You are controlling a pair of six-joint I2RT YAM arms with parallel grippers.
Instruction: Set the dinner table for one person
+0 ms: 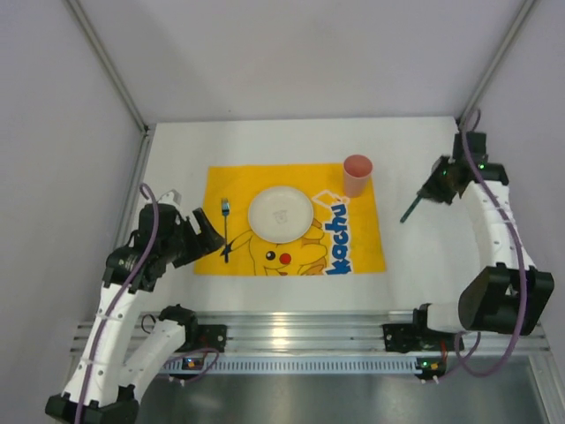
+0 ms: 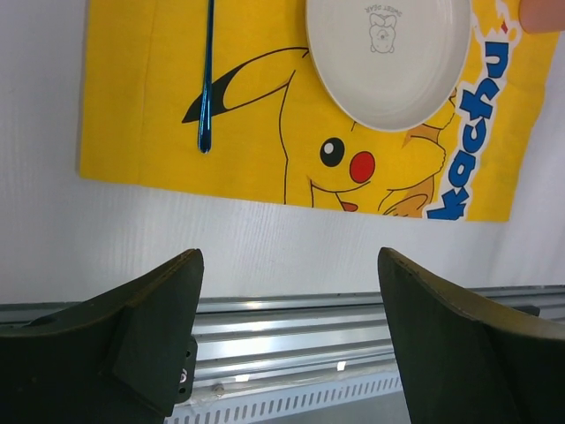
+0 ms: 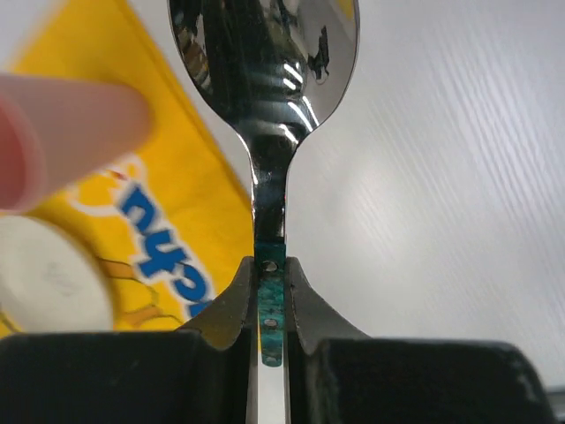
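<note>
Dinner table: white top, filling mid-frame and carrying a yellow mat. On the mat are sitting a white plate, a pink cup at upper right, and a fork at left. Right gripper, frame right, is clamping a spoon by its handle. Left gripper, lower left, is hovering with jaws apart, gripping nothing.

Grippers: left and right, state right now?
Left gripper: open, empty.
Right gripper: closed on a spoon.
</note>
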